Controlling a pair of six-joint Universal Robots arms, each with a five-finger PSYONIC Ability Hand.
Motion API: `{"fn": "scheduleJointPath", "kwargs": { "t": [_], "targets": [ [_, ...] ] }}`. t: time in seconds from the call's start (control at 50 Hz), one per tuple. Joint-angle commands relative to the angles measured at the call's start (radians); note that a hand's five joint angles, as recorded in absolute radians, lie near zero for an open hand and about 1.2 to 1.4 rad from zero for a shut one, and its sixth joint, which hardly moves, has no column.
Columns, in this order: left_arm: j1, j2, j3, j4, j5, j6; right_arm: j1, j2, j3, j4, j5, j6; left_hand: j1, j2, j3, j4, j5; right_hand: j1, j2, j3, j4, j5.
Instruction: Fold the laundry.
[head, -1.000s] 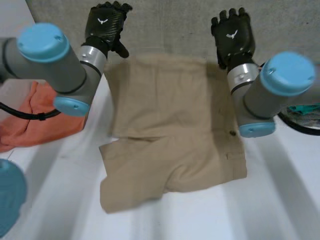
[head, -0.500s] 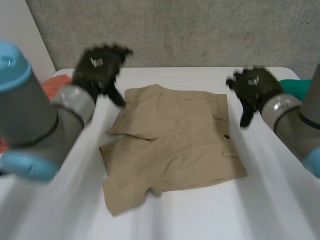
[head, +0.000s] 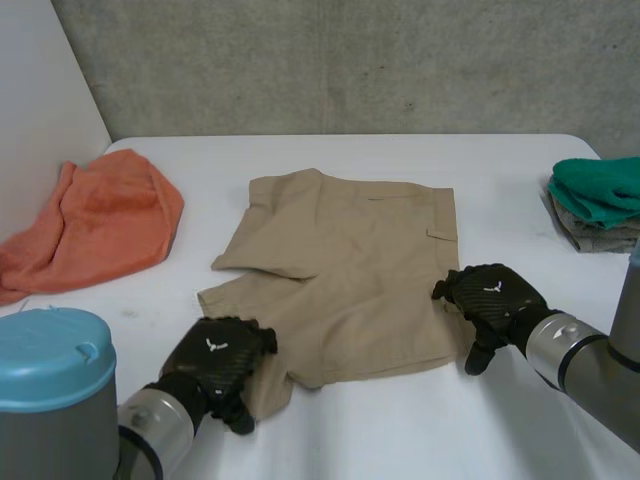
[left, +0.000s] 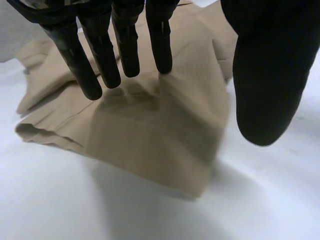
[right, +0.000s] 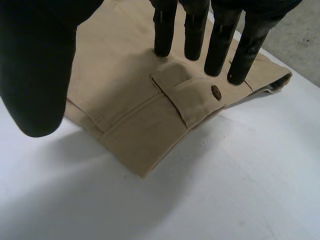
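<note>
Tan shorts (head: 350, 270) flat on worktop (head: 400, 430): left hand (head: 215, 358) and right hand (head: 495, 300) hover at near corners, fingers (left: 102, 55) wide, empty; next step is probably pinching both corners.

Bright even light, diffuse, approx overhead

White counter (head: 400, 430) spans view. Grey concrete wall (head: 350, 60) behind it at 12 o'clock; plain white panel (head: 40, 100) at 10 o'clock.
</note>
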Motion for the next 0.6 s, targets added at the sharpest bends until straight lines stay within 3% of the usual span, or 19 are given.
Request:
{"fn": "scheduleJointPath", "kwargs": {
  "t": [0.02,0.2,0.28,0.3,0.42,0.54,0.6],
  "targets": [
    [0.024,-0.085,0.034,0.093,-0.062,0.003,0.003,0.073,-0.009,-0.057,-0.002,-0.005,0.092,0.089,0.089,0.088,0.08,0.234,0.185,0.178,0.182,0.187],
    [0.021,-0.17,0.086,0.139,-0.087,0.01,0.008,0.109,-0.012,-0.13,0.007,-0.008,0.106,0.104,0.104,0.102,0.094,0.471,0.423,0.415,0.42,0.425],
    [0.017,-0.192,0.098,0.147,-0.11,0.015,0.008,0.115,-0.013,-0.161,0.007,-0.008,0.238,0.235,0.235,0.234,0.226,0.879,0.83,0.823,0.827,0.832],
    [0.017,-0.192,0.098,0.147,-0.113,0.015,0.006,0.113,-0.012,-0.175,0.007,-0.008,0.27,0.268,0.268,0.266,0.258,1.1,1.051,1.044,1.048,1.053],
    [-0.009,-0.17,0.086,0.149,-0.121,0.015,-0.001,0.101,-0.001,-0.172,0.002,-0.008,0.408,0.406,0.406,0.404,0.396,1.102,1.054,1.046,1.05,1.055],
    [-0.018,-0.141,0.071,0.153,-0.121,0.016,-0.003,0.051,0.017,-0.127,0.01,-0.024,0.948,0.945,0.945,0.944,0.936,1.102,1.054,1.046,1.05,1.055],
    [-0.018,-0.138,0.058,0.149,-0.119,0.018,-0.006,0.009,0.016,-0.071,0.013,-0.048,0.972,0.969,0.969,0.968,0.96,1.102,1.054,1.046,1.05,1.055]
  ]
}}
